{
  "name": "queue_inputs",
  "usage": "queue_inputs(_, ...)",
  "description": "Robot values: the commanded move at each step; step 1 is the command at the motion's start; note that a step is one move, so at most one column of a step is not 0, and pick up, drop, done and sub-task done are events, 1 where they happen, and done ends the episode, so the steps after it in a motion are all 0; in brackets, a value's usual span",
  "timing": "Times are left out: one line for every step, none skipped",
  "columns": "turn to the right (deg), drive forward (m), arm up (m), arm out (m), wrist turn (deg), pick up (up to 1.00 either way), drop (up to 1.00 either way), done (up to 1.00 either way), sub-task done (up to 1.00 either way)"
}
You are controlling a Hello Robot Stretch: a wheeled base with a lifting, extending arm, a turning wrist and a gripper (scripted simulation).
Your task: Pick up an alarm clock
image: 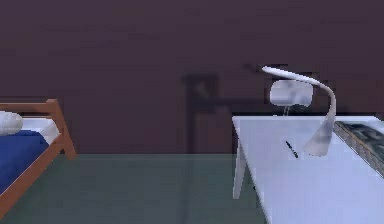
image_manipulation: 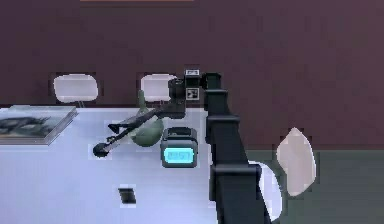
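Alarm clock (image_manipulation: 180, 153), boxy with a glowing cyan face, is sitting on the white table (image_manipulation: 60, 185) just beside the dark arm (image_manipulation: 232, 160). End effector (image_manipulation: 174, 108) is reaching left from just past the clock, its fingertips left of the clock. Cannot tell whether its fingers are spread or pressed together, nor whether it is holding anything. Olive rounded thing (image_manipulation: 150, 130) is lying on the table beside it. Small black item (image_manipulation: 127, 195) is lying nearer the table's near edge. Pale chair (image_manipulation: 75, 88) is standing behind the table. Forward view: white curved lamp (image: 318, 110) is standing on the table; bed (image: 30, 150) is standing well apart from it.
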Motion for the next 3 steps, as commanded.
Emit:
queue_inputs(0.0,0.00,0.00,0.00,45.0,0.00,0.00,0.00,0.00)
queue_inputs(0.0,0.00,0.00,0.00,36.0,0.00,0.00,0.00,0.00)
queue_inputs(0.0,0.00,-0.30,0.00,0.0,0.00,0.00,0.00,0.00)
